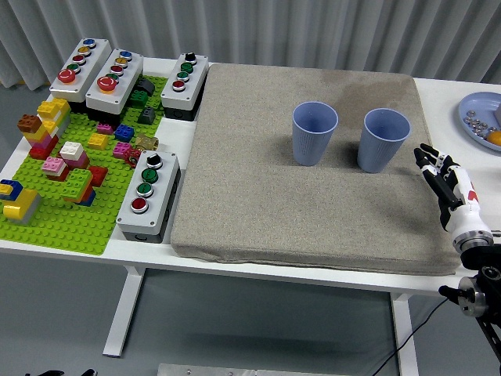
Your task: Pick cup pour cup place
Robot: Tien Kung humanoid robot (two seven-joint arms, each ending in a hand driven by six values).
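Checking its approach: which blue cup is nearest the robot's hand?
The right-hand cup; the right hand is just beside it, the other cup farther left.

Bright, even, diffuse light from above fills the scene, so the two pale blue ribbed plastic cups (315, 133) (383, 139) cast only soft, short shadows onto the coarse grey fabric mat (258, 196), with no glare and sharp focus from near edge to far.

A white desk (235, 262) carries a large grey mat (305, 204) at its middle. Left of the mat lie a green brick baseplate (63, 223) and four button boxes (149, 196); right of the mat sits a blue plate (479, 117).
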